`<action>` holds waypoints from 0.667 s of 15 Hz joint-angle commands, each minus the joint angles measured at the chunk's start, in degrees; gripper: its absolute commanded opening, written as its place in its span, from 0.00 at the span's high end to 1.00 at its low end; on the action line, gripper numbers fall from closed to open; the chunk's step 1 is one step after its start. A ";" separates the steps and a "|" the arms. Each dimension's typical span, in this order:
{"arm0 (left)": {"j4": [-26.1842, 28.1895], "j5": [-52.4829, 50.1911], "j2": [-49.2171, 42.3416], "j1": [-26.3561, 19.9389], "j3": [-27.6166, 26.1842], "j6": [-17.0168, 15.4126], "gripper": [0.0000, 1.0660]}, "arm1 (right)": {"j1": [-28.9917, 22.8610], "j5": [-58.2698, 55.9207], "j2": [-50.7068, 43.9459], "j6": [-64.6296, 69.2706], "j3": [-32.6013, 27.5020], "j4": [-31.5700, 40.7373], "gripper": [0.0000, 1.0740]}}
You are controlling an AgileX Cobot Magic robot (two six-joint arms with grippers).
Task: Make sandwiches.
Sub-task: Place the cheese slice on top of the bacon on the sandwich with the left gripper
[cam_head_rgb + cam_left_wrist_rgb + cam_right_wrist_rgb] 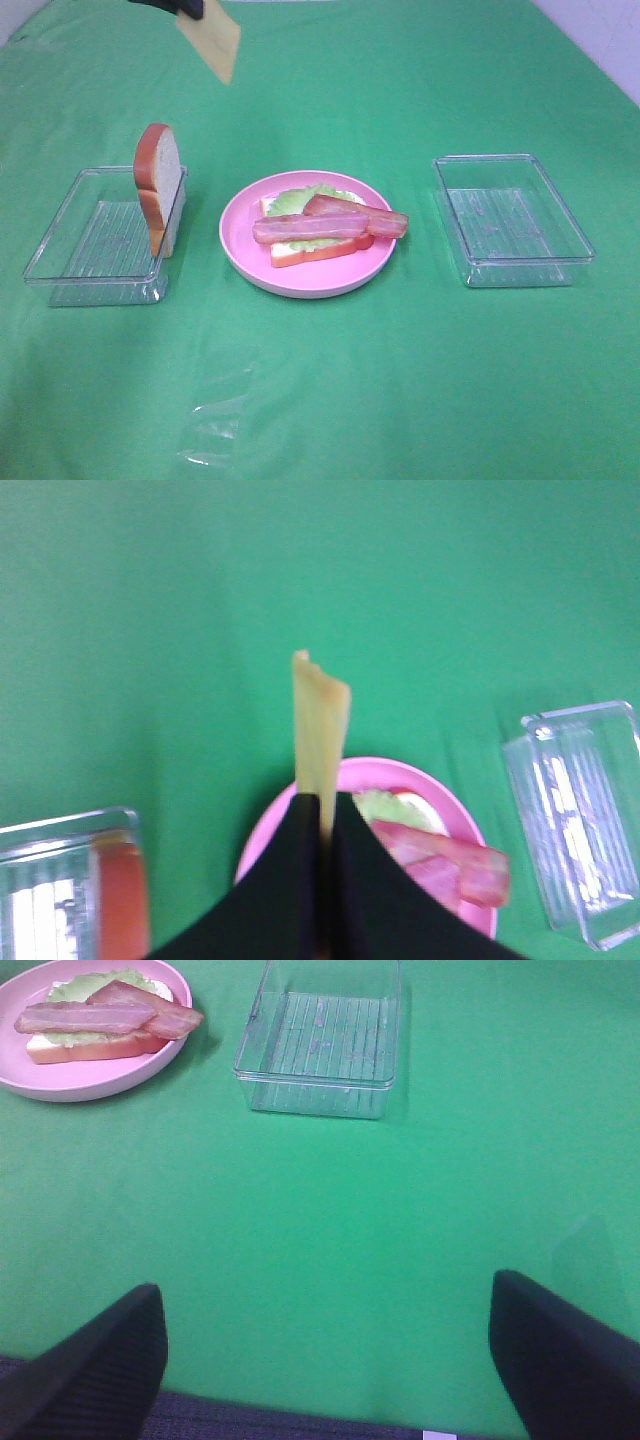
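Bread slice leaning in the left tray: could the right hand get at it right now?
Probably not easily. The right hand is open and free, but the pink plate with the stacked bacon strips sits between it and the bread slice.

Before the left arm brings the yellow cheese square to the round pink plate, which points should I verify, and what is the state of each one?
1. Left gripper is shut on the yellow cheese square: ok.
2. Cheese hangs free above the green cloth, touching nothing else: ok.
3. Stack on the round pink plate is ready: white bread slice, pale green lettuce leaf and two reddish-brown bacon strips on top: ok.
4. Second bread slice stands on edge against the wall of the left clear plastic tray, away from the plate: ok.
5. Right gripper is open, away from the plate: ok.
6. Whether the cheese will lie flat on the bacon: cannot tell.
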State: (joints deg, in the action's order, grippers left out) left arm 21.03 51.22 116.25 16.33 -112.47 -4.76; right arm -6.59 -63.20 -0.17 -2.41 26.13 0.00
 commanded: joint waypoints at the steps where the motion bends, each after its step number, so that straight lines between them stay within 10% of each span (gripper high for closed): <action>1: 5.16 0.06 3.15 5.27 -0.17 2.69 1.00 | 0.40 0.34 -1.89 0.06 -0.29 0.00 0.21; 7: 16.67 0.29 13.81 12.26 -0.17 8.65 1.00 | 0.40 0.34 -1.89 0.06 -0.29 0.00 0.21; 10: 9.91 0.80 17.19 12.09 -0.17 4.76 1.00 | 0.40 0.34 -1.89 0.06 -0.29 0.00 0.21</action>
State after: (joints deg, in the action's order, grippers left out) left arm 31.34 51.80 133.33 28.42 -112.47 0.63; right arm -6.59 -63.20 -0.17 -2.41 26.13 0.00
